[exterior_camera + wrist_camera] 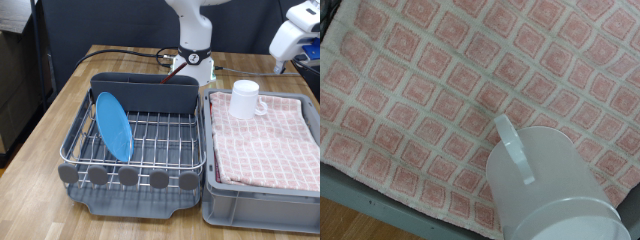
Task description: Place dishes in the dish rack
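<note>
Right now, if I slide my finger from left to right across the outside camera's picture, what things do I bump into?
Plate standing in the rack → caddy at the rack's back → mug on the pink cloth in the bin. The gripper shows at the top right.

The robot arm (193,28) is glossy white, built of rounded, tube-like segments. Its lower column narrows into a dark grey ring joint, below which a white base housing (197,66) carries small dark markings that are too small to read. Dark cables (120,52) run out from the base. At the exterior view's top right, another white, smoothly curved part of the arm (293,38) shows a bright blue light or accent on its shell. The wrist view shows none of the robot's body.
</note>
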Motion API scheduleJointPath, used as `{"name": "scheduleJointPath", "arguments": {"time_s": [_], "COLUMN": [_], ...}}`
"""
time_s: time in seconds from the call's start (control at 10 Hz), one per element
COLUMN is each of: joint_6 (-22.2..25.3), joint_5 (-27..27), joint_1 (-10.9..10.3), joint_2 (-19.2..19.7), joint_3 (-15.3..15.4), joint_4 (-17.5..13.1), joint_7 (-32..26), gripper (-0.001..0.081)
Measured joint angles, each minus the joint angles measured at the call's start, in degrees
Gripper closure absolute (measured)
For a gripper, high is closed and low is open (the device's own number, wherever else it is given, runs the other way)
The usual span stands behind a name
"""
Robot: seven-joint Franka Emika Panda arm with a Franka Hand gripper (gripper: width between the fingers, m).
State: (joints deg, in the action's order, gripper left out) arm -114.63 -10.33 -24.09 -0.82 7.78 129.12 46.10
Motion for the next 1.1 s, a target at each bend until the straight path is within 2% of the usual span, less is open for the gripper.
{"name": "scheduleJointPath", "arguments": {"time_s": [0.4,0.7,0.9,1.1], "joint_6": [-2.51,-6.26,-5.93,-5.86], "joint_5": [-1.94,-3.61,-3.57,-3.73], "joint_1": [-0.02,0.0,0.0,0.0], "joint_2": [3.42,4.28,4.28,4.28], "joint_3": [1.1,0.9,0.9,0.93], "joint_4": [0.26,2.0,1.93,2.28], "joint_7": [-0.96,-3.73,-4.26,-7.46], "gripper": [0.0003,0.0003,0.0003,0.0003]}}
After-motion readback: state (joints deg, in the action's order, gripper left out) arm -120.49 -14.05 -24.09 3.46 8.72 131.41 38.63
